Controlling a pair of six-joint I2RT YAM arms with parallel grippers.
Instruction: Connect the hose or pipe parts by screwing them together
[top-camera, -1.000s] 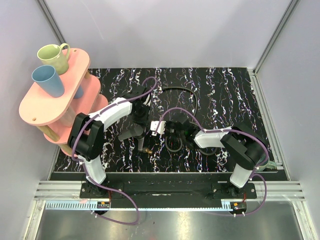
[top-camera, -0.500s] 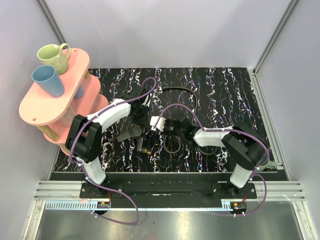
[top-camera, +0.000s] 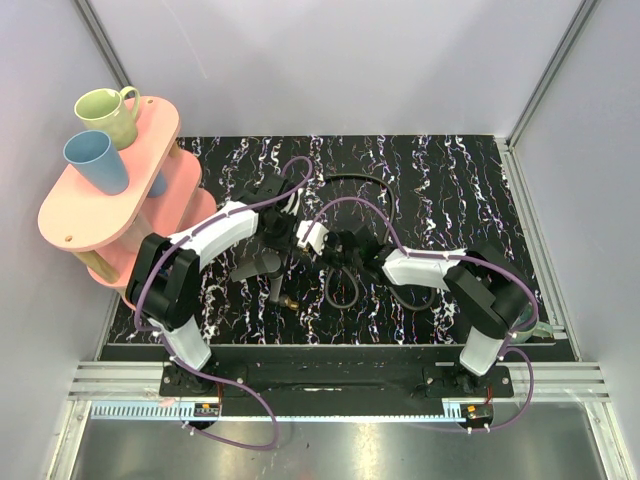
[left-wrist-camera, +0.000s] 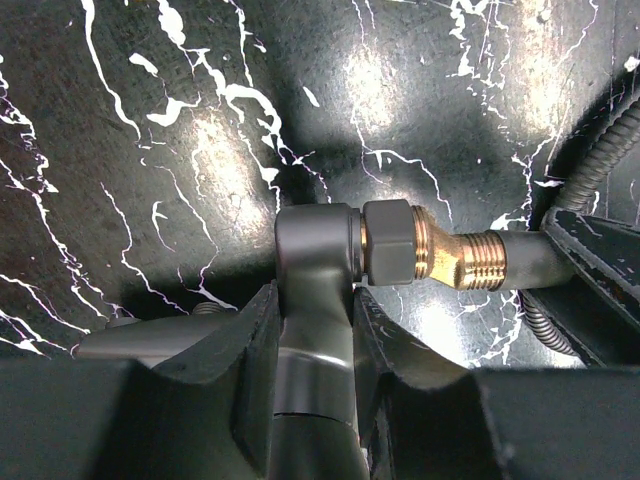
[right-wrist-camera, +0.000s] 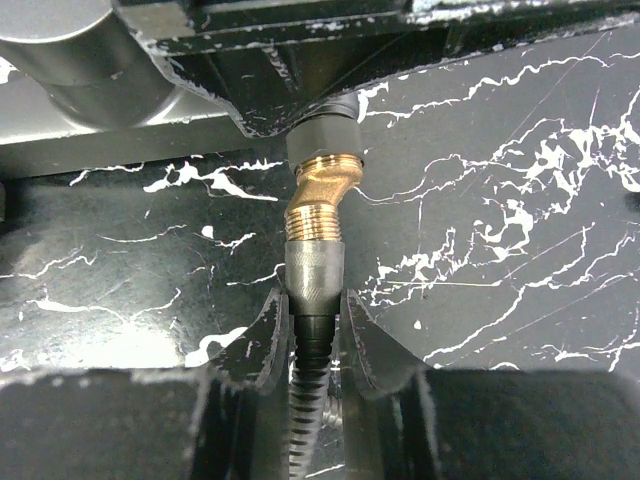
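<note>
The dark grey forked fitting (left-wrist-camera: 312, 250) is held off the mat, and my left gripper (left-wrist-camera: 312, 296) is shut on its body. One branch of it ends in an angled brass threaded tip (left-wrist-camera: 458, 258). My right gripper (right-wrist-camera: 314, 300) is shut on the grey knurled nut (right-wrist-camera: 316, 268) at the end of the black ribbed hose (right-wrist-camera: 306, 410). The nut's mouth sits in line against the brass tip (right-wrist-camera: 320, 205), with threads still showing. In the top view both grippers meet mid-table, left (top-camera: 287, 246) and right (top-camera: 333, 250). The hose (top-camera: 356, 179) loops behind them, and the fitting's other brass tip (top-camera: 289, 300) points toward the near edge.
A pink two-tier shelf (top-camera: 150, 125) stands at the far left, holding a green mug (top-camera: 108, 112) and a blue cup (top-camera: 97, 160). Grey enclosure walls border the black marbled mat (top-camera: 450, 190). Purple cables (top-camera: 360, 210) arch over both arms.
Both grippers have shifted a little toward the back and left with their parts still held. The right arm has stretched further left.
</note>
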